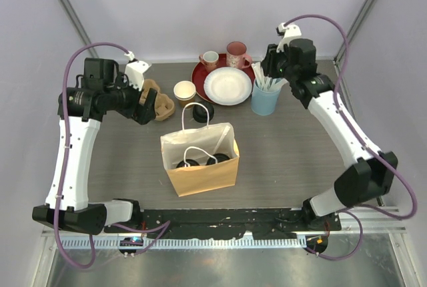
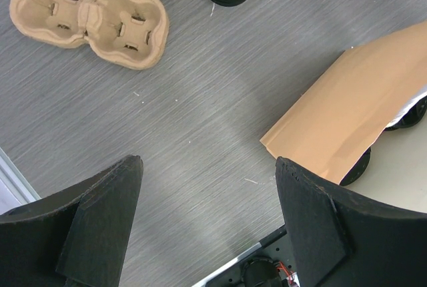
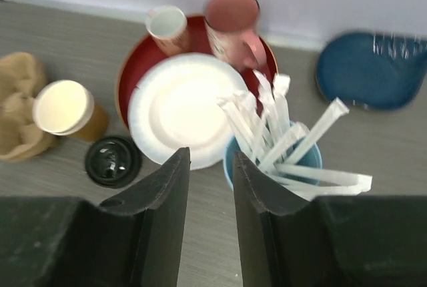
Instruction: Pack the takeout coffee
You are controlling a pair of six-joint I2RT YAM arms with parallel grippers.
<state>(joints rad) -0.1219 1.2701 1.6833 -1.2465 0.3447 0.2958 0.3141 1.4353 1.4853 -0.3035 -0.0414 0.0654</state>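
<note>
plainly, the lidless cup stands upright just beyond the left gripper, the nearer one, jaws spread empty.

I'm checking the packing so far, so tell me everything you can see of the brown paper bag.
The brown paper bag stands upright and open near the middle of the grey table. It looks like kraft paper, tan outside and white inside, with two white cord handles. Two black-lidded cups sit inside it. Nothing grips it.
</note>
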